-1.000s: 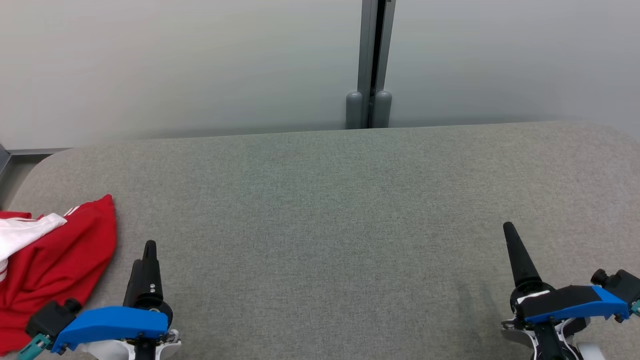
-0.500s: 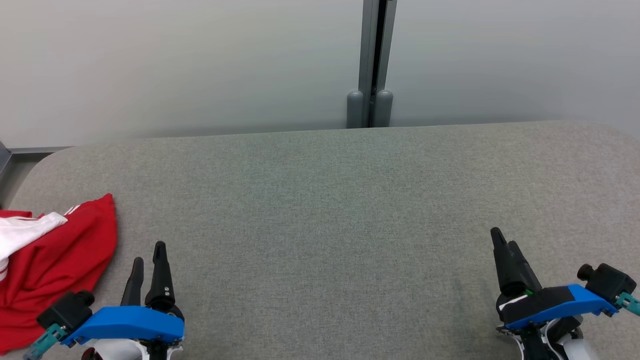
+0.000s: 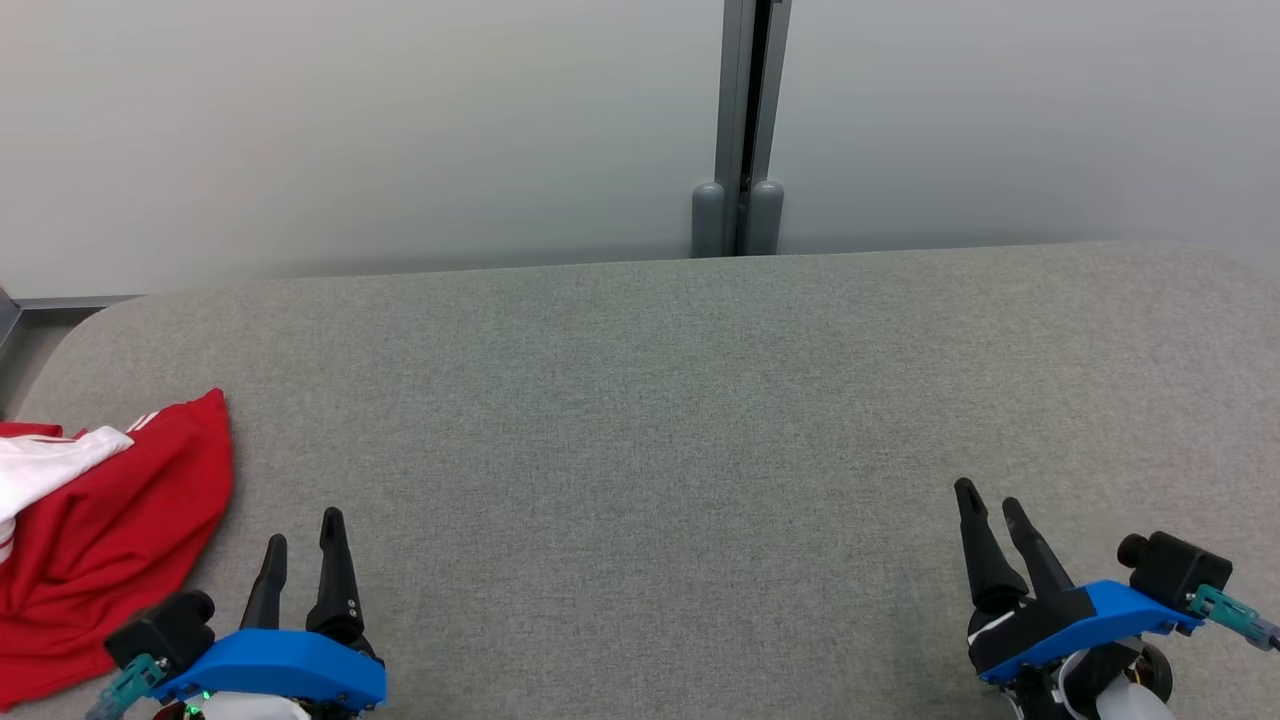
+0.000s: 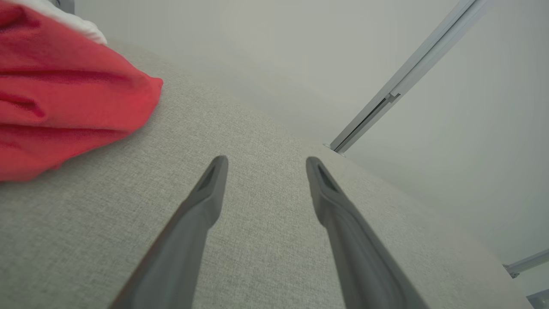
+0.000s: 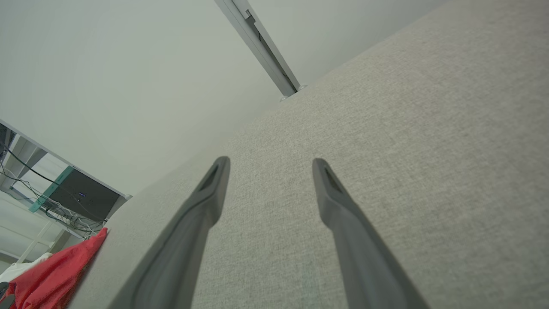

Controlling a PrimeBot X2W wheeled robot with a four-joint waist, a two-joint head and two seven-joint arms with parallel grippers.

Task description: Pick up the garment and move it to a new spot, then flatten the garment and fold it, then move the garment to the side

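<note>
The garment is red with a white part and lies bunched at the far left of the grey padded table. It also shows as a red heap in the left wrist view and as a small red corner in the right wrist view. My left gripper stands open at the lower left, just right of the garment and not touching it. Its fingers hold nothing between them. My right gripper stands open at the lower right, far from the garment, with bare table between its fingers.
A pale wall with a grey vertical post runs behind the table's far edge. The table's left end is rounded. A shelf with cables stands beyond that end.
Both grippers have drawn back toward the bottom edge and turned about their wrists, so both fingers of each now show side by side. The garment has not moved.
</note>
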